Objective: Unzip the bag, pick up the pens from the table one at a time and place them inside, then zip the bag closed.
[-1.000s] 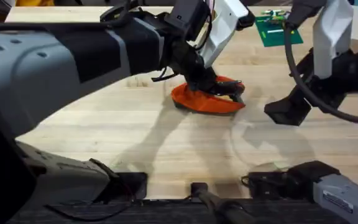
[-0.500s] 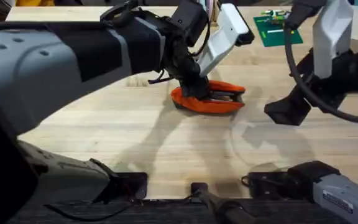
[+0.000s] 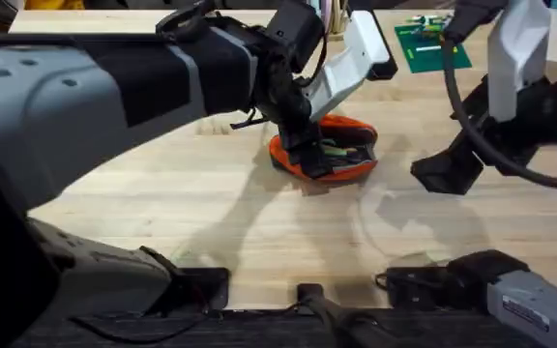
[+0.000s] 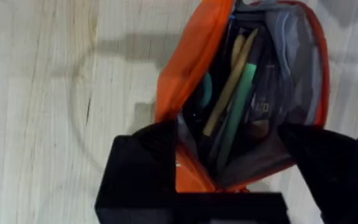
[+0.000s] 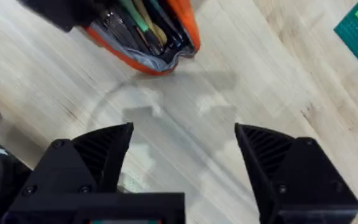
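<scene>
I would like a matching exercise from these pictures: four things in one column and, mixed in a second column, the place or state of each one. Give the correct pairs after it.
Things:
1. bag
2. green pen
3. left gripper
4. right gripper

Places or states:
a. open, above bare table
b. lying inside the bag
c. unzipped, mouth gaping
d. at one end of the bag, fingers on either side of it

Pairs: 1-c, 2-b, 3-d, 4-a

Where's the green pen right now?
The green pen lies inside the open orange bag, beside a tan pencil. In the overhead view the bag sits mid-table under the left end effector, left of the right end effector.
</scene>
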`<action>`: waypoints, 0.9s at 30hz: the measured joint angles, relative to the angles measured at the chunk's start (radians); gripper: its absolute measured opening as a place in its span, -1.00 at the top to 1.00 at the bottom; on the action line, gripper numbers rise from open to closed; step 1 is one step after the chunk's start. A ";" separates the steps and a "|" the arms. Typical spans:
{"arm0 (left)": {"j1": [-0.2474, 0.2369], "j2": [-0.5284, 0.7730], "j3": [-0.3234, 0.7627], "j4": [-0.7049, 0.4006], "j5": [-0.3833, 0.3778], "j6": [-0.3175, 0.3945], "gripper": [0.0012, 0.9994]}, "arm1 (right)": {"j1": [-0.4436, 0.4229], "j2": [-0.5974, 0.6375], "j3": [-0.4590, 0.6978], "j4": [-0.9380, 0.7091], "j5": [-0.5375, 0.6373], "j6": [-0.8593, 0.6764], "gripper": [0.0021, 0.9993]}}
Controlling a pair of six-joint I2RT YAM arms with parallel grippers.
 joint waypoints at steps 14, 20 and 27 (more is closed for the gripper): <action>0.022 -0.021 0.108 -0.086 -0.024 -0.001 -0.99 | 0.000 0.000 0.000 0.000 0.000 0.000 -1.00; 0.119 -0.104 0.128 -0.163 -0.013 -0.001 -0.99 | 0.000 0.000 0.000 0.000 0.000 0.000 -1.00; 0.292 -0.180 0.128 -0.232 0.063 -0.001 -0.99 | 0.000 0.000 0.000 0.010 0.000 0.021 -1.00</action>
